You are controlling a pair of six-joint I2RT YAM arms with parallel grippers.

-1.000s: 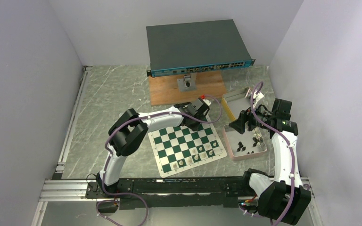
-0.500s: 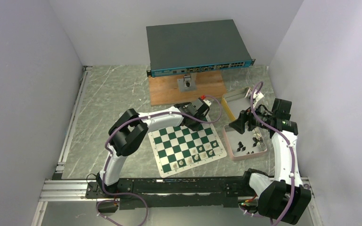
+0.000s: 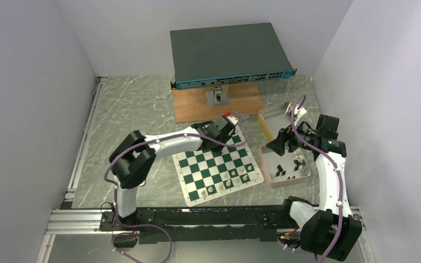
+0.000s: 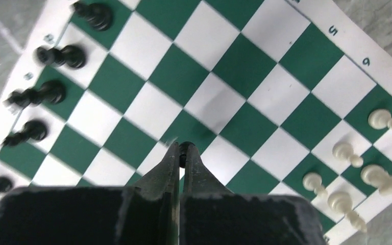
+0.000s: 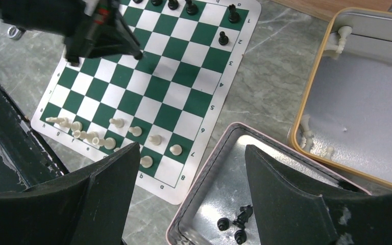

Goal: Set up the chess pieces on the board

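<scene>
The left gripper (image 4: 182, 148) has just pinched shut, empty, and shifted left above the board (image 4: 199, 66), leaving black chess pieces (image 4: 61, 55) along its far edge; more wait in the pink tray (image 5: 219, 189).

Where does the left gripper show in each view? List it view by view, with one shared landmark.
Top external: left gripper, shut, picture centre, over the board's far rows.
Left wrist: left gripper bottom centre, above the board.
Right wrist: left gripper upper left, above the board.
Shared landmark: the board.
</scene>
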